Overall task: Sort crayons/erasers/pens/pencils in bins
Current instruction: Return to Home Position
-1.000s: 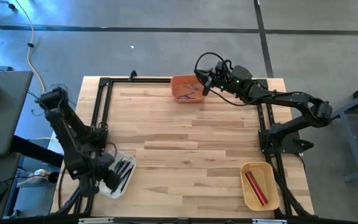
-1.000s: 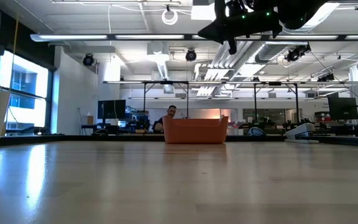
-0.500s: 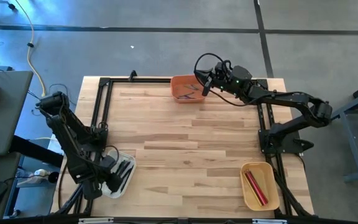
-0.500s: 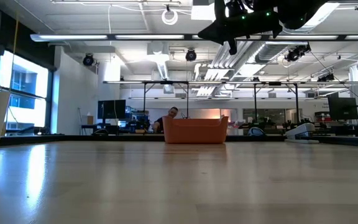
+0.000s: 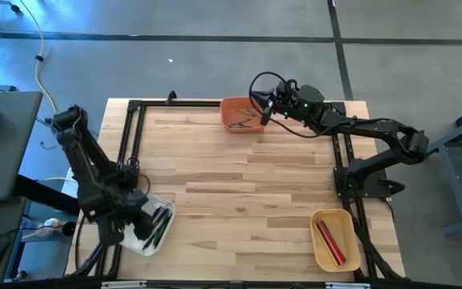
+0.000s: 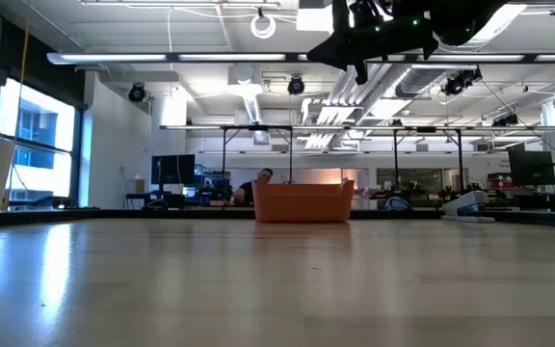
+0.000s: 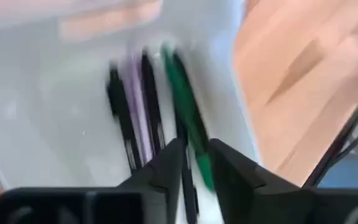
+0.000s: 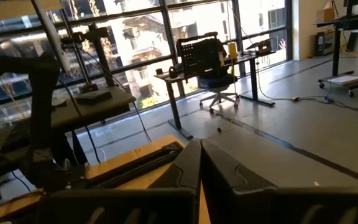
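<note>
From above, the left claw point(image 5: 144, 218) hangs over the white bin point(image 5: 164, 229) at the table's point(image 5: 239, 193) near left corner, with dark pens point(image 5: 157, 223) lying in the bin. The right claw point(image 5: 265, 109) is above the right end of the orange bin point(image 5: 233, 107) at the far edge, and that bin holds thin sticks point(image 5: 245, 122). The tan-yellow bin point(image 5: 319, 249) at the near right corner holds red sticks point(image 5: 329, 241). At table height, the orange bin point(image 6: 302, 203) stands far off, with a person point(image 6: 258, 179) behind it and the right arm overhead. The left wrist shows the left claw point(image 7: 197, 163) narrowly parted and holding nothing, over a green pen point(image 7: 188, 112) and black pens point(image 7: 120, 118). The right wrist shows the right claw point(image 8: 201, 149) with its tips pressed together, empty.
</note>
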### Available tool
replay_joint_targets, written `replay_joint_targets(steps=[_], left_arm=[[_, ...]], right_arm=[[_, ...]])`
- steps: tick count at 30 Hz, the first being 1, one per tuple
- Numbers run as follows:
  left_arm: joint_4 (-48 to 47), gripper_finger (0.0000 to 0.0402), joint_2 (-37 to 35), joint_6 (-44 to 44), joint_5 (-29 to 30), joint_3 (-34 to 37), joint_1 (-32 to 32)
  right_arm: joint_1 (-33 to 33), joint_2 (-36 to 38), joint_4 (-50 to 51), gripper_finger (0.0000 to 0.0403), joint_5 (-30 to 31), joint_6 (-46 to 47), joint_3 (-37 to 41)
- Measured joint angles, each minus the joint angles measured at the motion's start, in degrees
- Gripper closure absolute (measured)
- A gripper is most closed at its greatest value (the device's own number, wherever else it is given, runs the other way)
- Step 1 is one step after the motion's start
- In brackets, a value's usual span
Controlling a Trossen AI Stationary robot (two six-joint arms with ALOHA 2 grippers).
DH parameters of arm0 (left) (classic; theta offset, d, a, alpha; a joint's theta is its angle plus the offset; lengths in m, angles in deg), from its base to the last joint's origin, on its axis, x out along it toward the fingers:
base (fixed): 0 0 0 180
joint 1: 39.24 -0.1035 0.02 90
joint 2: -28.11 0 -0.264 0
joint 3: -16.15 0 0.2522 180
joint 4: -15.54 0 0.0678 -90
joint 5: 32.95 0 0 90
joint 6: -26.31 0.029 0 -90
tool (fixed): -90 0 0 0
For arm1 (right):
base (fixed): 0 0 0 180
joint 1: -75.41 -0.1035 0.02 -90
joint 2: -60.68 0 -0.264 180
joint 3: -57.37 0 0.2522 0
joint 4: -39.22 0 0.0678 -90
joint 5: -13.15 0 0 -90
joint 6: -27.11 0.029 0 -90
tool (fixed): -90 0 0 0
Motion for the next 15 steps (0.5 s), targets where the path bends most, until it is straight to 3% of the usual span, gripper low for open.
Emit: replay_joint_targets(steps=[6, 12, 15], left_arm=[[-8.26, 0.0396, -9.78, 13.33, 3.98, 0.0, -4.7], [-7.0, 0.04, -18.95, 32.02, 10.49, 2.7, -14.4], [-3.13, 0.0401, -24.47, 40.67, 11.2, 6.26, -20.99]], right_arm=[[0.76, 0.0, 0.71, 0.0403, 0.01, -1.14, 0.0], [0.76, 0.0, 2.53, 0.0403, -0.22, 2.87, 0.04], [0.76, 0.09, 2.26, 0.0403, -4.42, 1.52, 0.04]])
